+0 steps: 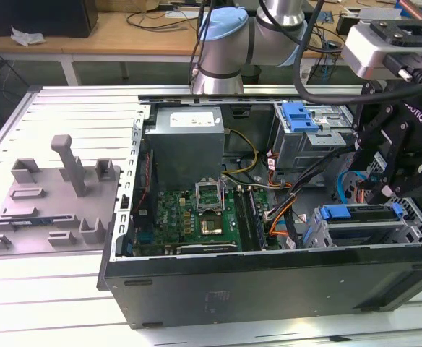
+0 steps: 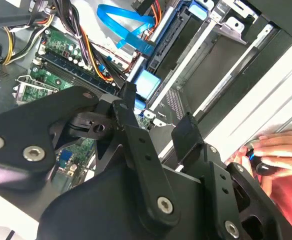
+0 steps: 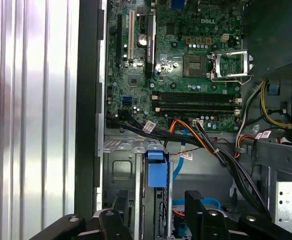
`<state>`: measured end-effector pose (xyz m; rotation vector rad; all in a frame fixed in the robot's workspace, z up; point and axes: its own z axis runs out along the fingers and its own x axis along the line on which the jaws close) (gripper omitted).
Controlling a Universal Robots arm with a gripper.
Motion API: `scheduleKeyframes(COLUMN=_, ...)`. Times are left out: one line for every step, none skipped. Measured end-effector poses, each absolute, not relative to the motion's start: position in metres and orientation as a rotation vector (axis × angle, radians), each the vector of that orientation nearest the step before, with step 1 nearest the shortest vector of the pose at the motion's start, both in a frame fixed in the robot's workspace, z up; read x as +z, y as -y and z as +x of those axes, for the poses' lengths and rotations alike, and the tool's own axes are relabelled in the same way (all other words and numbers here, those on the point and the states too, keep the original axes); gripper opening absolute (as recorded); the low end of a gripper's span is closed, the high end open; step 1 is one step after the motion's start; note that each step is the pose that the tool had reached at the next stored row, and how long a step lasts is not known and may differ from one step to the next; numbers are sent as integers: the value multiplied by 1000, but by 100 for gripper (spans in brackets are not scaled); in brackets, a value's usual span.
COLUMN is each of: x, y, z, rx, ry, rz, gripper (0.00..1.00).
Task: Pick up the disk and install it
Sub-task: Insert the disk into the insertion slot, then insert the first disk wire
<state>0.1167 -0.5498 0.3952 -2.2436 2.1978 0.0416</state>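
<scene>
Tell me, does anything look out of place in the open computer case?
The CPU socket on the motherboard is open and empty, its metal frame flipped up. A person's hand is over the table nearby.

Slatted metal table (image 1: 52, 289) bearing computer case (image 1: 269, 278), grey fixture (image 1: 59, 195)

— A lab, this?
— Robotics lab, I'd say: opened computer case (image 1: 269, 278) on a slotted metal table (image 1: 45, 296), cable-strewn wooden bench (image 1: 124, 32) behind it, grey fixture (image 1: 52, 195) beside it.
</scene>
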Motion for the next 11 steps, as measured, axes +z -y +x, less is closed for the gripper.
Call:
scheduleKeyframes(x=395, y=550, z=117, rx=42, ry=-2198, rz=-2244, gripper=56)
scheduleKeyframes(x=395, y=550, z=117, rx=42, ry=-2198, rz=-2244, gripper=56)
scheduleKeyframes(x=395, y=550, z=117, rx=42, ry=-2198, rz=-2244, gripper=56)
scheduleKeyframes(x=395, y=550, z=117, rx=42, ry=-2198, rz=-2244, gripper=56)
scheduleKeyframes(x=395, y=550, z=117, rx=42, ry=-2198, rz=-2244, gripper=56)
scheduleKeyframes(x=395, y=550, z=117, rx=42, ry=-2198, rz=-2244, gripper=56)
scheduleKeyframes(x=395, y=550, z=117, rx=42, ry=-2198, rz=-2244, gripper=56)
scheduleKeyframes(x=395, y=550, z=117, rx=42, ry=-2198, rz=-2244, gripper=56)
scheduleKeyframes(x=395, y=550, z=117, rx=42, ry=-2198, rz=-2244, gripper=56)
scheduleKeyframes(x=395, y=550, z=117, rx=42, ry=-2198, rz=-2244, gripper=56)
scheduleKeyframes(x=395, y=550, z=117, rx=42, ry=-2198, rz=-2244, gripper=56)
